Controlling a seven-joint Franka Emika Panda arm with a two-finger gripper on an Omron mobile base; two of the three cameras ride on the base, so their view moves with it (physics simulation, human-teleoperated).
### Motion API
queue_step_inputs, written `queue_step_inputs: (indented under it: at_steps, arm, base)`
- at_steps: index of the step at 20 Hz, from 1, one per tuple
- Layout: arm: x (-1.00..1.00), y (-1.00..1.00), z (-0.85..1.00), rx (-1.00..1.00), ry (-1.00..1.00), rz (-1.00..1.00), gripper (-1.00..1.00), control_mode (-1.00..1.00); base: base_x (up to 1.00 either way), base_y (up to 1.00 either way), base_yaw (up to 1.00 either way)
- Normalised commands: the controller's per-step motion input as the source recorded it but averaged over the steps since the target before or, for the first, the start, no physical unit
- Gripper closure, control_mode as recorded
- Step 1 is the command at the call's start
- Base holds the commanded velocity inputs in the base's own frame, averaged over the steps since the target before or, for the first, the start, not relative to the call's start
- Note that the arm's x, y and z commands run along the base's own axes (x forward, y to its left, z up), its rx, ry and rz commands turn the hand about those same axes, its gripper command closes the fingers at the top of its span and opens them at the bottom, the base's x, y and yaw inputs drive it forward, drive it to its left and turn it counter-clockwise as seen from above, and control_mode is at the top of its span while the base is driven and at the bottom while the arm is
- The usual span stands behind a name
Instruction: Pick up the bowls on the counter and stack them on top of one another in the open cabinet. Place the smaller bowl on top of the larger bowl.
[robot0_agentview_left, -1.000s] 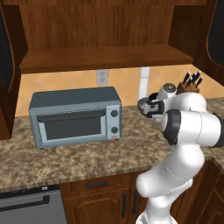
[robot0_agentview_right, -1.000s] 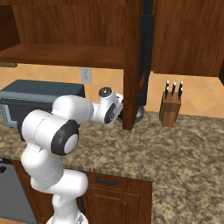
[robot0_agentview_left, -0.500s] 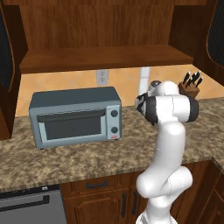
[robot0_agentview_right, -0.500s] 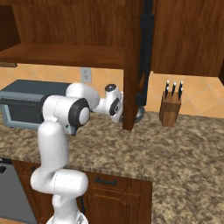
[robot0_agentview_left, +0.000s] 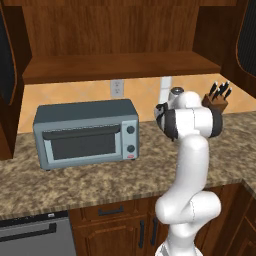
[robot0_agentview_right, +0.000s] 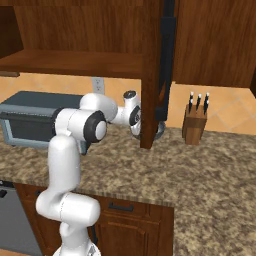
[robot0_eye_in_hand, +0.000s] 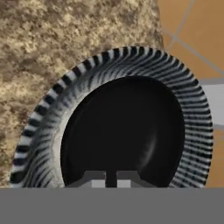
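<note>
The larger bowl (robot0_eye_in_hand: 131, 118), grey and ribbed with a black inside, lies right under the hand on the granite counter (robot0_eye_in_hand: 52, 48) near the tiled wall. My gripper (robot0_eye_in_hand: 111, 177) is shut, fingertips together over the bowl's near inner side, with nothing showing between them. From the right base view a grey sliver of the bowl (robot0_agentview_right: 160, 131) peeks out past the cabinet's side post, with the hand (robot0_agentview_right: 134, 116) just left of it. The open cabinet's shelf (robot0_agentview_left: 120, 67) hangs above. The smaller bowl is out of view.
A grey toaster oven (robot0_agentview_left: 85, 132) stands on the counter (robot0_agentview_left: 100, 175) left of the arm. A knife block (robot0_agentview_right: 194, 122) sits at the back right. The cabinet's wooden post and dark door (robot0_agentview_right: 157, 75) hang right beside the hand.
The arm's elbow has swung from the right side to stand upright over its base. The hand has stayed at the back of the counter by the bowl.
</note>
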Motion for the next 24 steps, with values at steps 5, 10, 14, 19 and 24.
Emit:
queue_step_inputs:
  at_steps: [5, 10, 14, 19, 24]
  arm:
    - [-1.0, 0.28, 0.0, 0.01, -0.01, -0.01, -1.0, -1.0]
    - [-0.38, 0.31, -0.27, 0.0, -0.02, -0.15, -1.0, -1.0]
    - [0.46, 0.0, -0.34, 0.0, 0.0, -0.16, -1.0, -1.0]
    - [0.57, 0.0, -0.31, -0.01, 0.0, -0.14, -1.0, -1.0]
    - [0.6, 0.0, -0.37, -0.02, 0.0, -0.1, -1.0, -1.0]
  base:
    - [0.0, 0.0, 0.0]
    - [0.0, 0.0, 0.0]
    - [0.0, 0.0, 0.0]
    - [0.0, 0.0, 0.0]
    - [0.0, 0.0, 0.0]
